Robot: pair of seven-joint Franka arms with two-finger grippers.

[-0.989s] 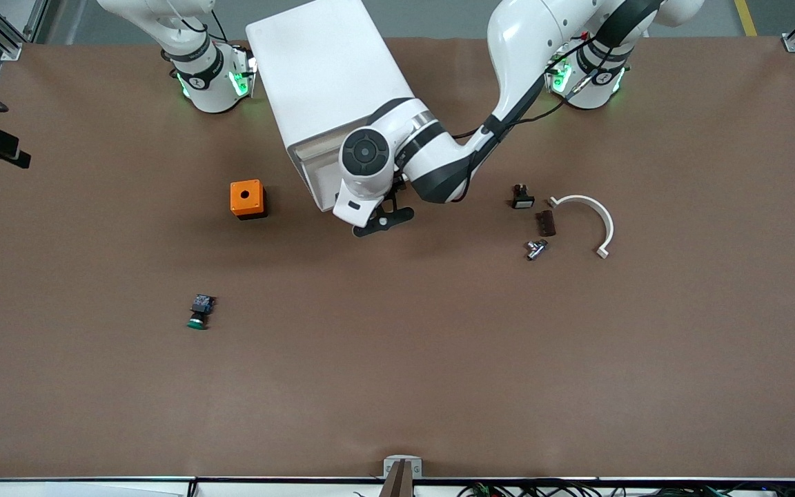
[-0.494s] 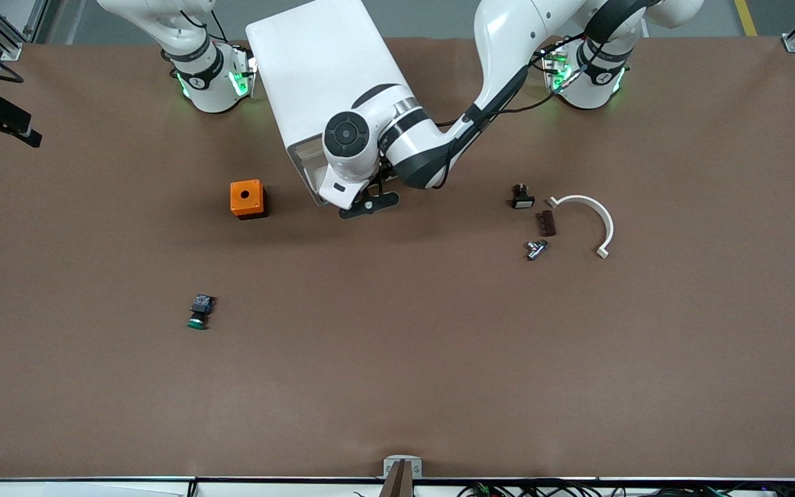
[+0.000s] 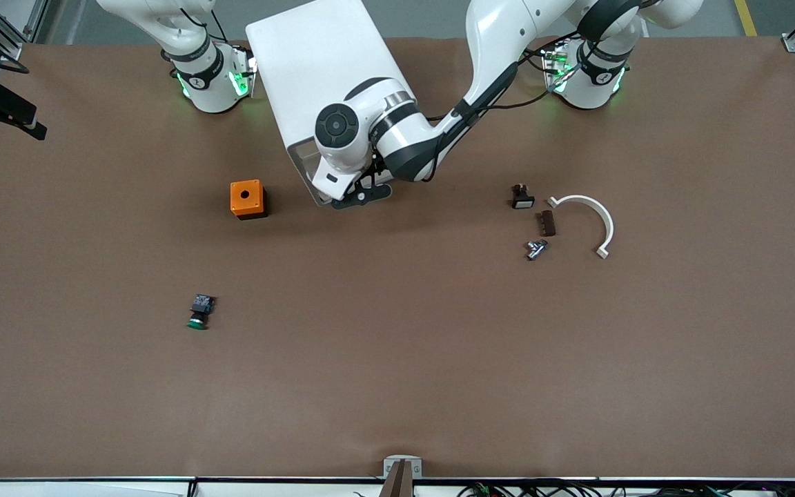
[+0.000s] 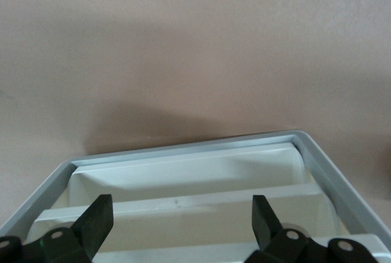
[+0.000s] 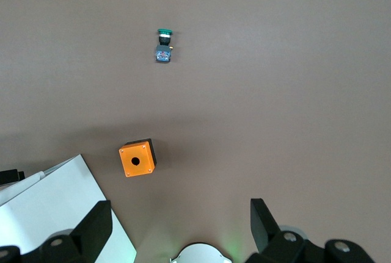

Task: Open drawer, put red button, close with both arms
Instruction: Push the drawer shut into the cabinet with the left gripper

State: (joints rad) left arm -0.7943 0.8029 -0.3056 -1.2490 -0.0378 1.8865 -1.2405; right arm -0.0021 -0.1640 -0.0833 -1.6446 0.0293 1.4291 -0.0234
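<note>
The big white cabinet (image 3: 315,69) stands between the two arm bases. Its stacked cream drawer fronts (image 3: 306,166) face the front camera, and the drawer (image 4: 183,211) sits flush like the others. My left gripper (image 3: 361,196) is open right in front of those drawer fronts. In the left wrist view the left gripper (image 4: 181,220) has a drawer front showing between its fingertips (image 4: 101,217), with nothing held. My right gripper (image 5: 181,223) is open, high up to the outer side of its own base (image 5: 201,254), and at the left edge of the front view. The red button is out of view.
An orange box with a hole (image 3: 247,199) stands beside the cabinet toward the right arm's end. A green-capped button (image 3: 199,312) lies nearer the front camera. Toward the left arm's end lie a black white-faced piece (image 3: 522,198), a brown piece (image 3: 545,223), a metal fitting (image 3: 535,248) and a white curved bracket (image 3: 587,217).
My left gripper has moved from over the table up to the cabinet's drawer fronts, staying open. The right arm has hardly moved.
</note>
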